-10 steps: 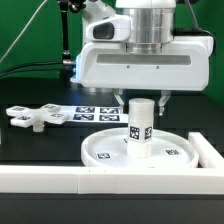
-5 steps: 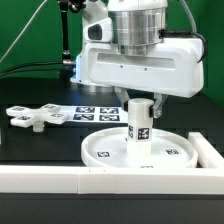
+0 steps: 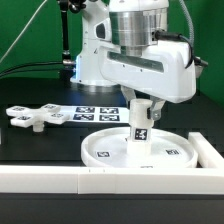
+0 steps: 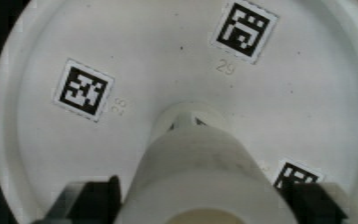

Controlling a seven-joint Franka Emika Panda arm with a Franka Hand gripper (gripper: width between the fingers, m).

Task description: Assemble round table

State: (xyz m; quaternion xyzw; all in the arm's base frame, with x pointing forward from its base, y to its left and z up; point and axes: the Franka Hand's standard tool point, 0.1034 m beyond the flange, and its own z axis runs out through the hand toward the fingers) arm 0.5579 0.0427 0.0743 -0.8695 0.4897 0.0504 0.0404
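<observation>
Post gripped, stood upright in disc.

The post (image 3: 141, 135) is clamped near its top between the fingers (image 4: 96, 198) of the gripper (image 3: 143, 103). It is stood on the floor of the rimmed disc (image 3: 100, 150), about mid-disc, and tags (image 4: 82, 88) are seen on the floor around it. The cross (image 3: 35, 117) is stood on its short stem on the table (image 3: 30, 150) at the exterior view's left, well apart from the disc and just beside the marker board (image 3: 95, 112). The wall (image 3: 60, 180) is set along the front, near the disc rim.

Marker board (image 3: 92, 111) flat on black table (image 3: 40, 148), white wall (image 3: 60, 181) along near edge.
</observation>
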